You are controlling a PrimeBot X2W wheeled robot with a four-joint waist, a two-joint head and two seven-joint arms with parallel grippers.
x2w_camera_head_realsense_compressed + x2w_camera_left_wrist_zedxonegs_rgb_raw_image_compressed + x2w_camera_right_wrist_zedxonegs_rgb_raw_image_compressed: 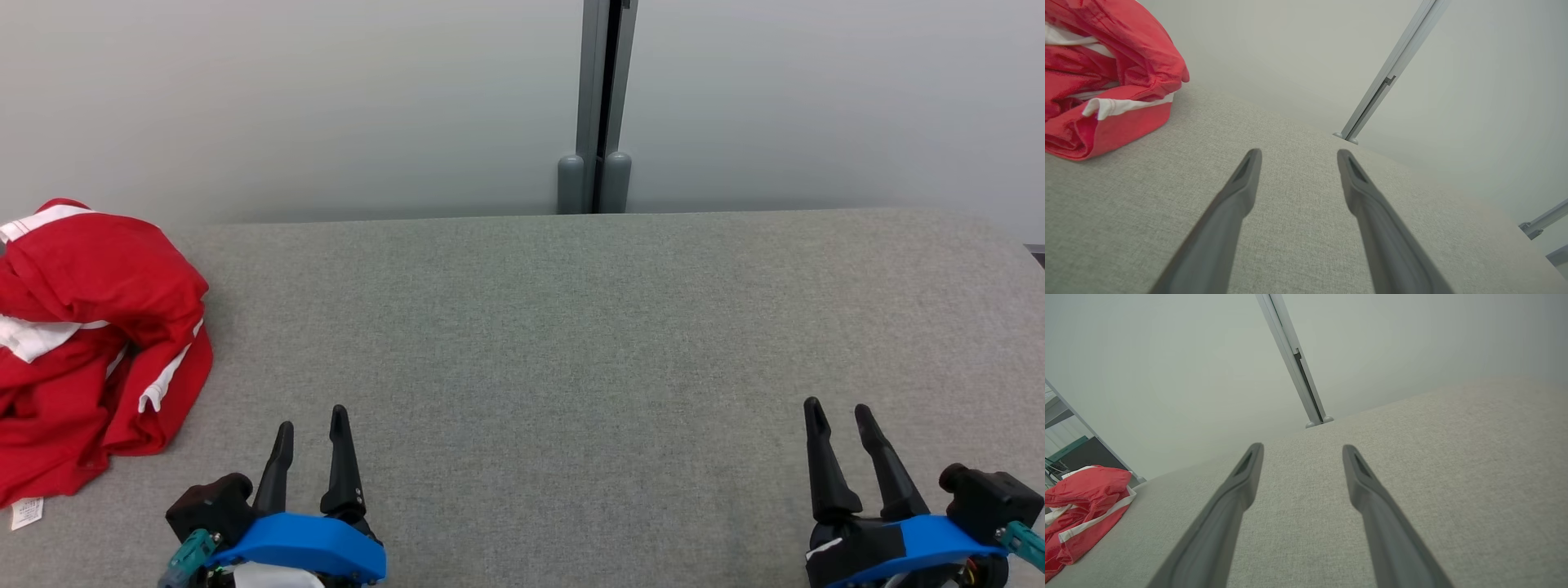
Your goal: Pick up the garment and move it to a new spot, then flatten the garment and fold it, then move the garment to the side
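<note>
The red garment (90,343) with white stripes lies crumpled in a heap at the 9 o'clock edge of the grey fabric-covered table (571,327), a small white label showing at its near corner. The left gripper (312,416) hovers at 7 o'clock, just beside the heap but apart from it, its fingers spread and empty. The right gripper (836,405) hovers at 5 o'clock, well apart from the garment, likewise spread and holding nothing. A grey post (594,106) stands at 12 o'clock behind the table.

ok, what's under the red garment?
The red garment lies crumpled on the grey fabric surface at its left end. A white tag pokes out at the near edge. Anything beneath the heap is covered.
</note>
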